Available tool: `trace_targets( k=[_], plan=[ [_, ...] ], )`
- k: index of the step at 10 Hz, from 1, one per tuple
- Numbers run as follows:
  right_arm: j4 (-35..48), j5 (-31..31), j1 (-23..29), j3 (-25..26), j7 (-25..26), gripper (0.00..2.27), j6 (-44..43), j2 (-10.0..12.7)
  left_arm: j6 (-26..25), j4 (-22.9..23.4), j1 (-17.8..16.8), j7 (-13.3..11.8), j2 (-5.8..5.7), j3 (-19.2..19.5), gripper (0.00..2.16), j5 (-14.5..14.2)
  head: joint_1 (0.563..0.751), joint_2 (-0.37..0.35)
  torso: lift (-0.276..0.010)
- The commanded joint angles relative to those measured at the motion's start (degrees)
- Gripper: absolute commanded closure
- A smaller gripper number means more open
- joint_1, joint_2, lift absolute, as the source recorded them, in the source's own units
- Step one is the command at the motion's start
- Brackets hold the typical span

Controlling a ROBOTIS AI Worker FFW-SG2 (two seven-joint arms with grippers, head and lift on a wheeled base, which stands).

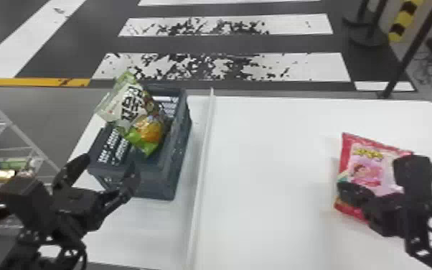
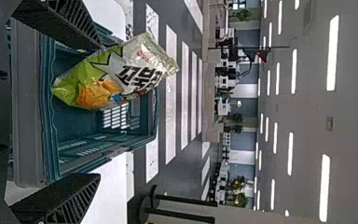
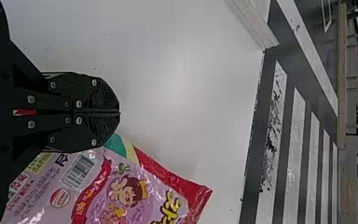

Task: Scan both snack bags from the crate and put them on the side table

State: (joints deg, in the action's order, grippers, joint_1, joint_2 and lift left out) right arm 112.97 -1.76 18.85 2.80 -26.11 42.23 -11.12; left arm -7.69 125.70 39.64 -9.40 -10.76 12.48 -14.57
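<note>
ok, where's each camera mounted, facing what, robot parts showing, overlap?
Head view: head-mounted, forward-down over white table; left gripper, right gripper show.
Left wrist view: left wrist, past open fingers, over crate and green bag into room.
Right wrist view: right wrist, past shut fingers, over table and pink bag.
Shared: head and left wrist views, crate and green bag.

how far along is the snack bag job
The red and pink bag is out of the crate, lying on the white table; whether it has been scanned can't be told. Nothing is in hand: the left gripper is open at the crate, the right gripper shut beside that bag. The green bag pokes out of the crate, so scanning and placing it seem left.
</note>
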Motion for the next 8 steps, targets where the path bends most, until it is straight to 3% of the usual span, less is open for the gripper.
trace_targets(
  k=[1,4,8],
  plan=[
    [1.29,-0.17,1.10,0.54,-0.08,2.24,0.27,-0.13,0.17,-0.28,-0.18,0.00,0.03,-0.17,0.00,-0.02,0.695,0.102,-0.087],
    [3.67,-0.08,2.68,0.98,-0.34,2.24,0.62,-0.13,0.34,-0.45,-0.18,-0.09,-0.05,-0.08,0.00,-0.11,0.695,0.090,-0.087],
    [5.42,-1.05,2.86,-3.86,-0.78,2.24,1.68,-0.05,0.70,-0.36,0.00,-0.09,-0.14,-0.08,0.00,-0.20,0.695,0.133,-0.087]
  ],
)
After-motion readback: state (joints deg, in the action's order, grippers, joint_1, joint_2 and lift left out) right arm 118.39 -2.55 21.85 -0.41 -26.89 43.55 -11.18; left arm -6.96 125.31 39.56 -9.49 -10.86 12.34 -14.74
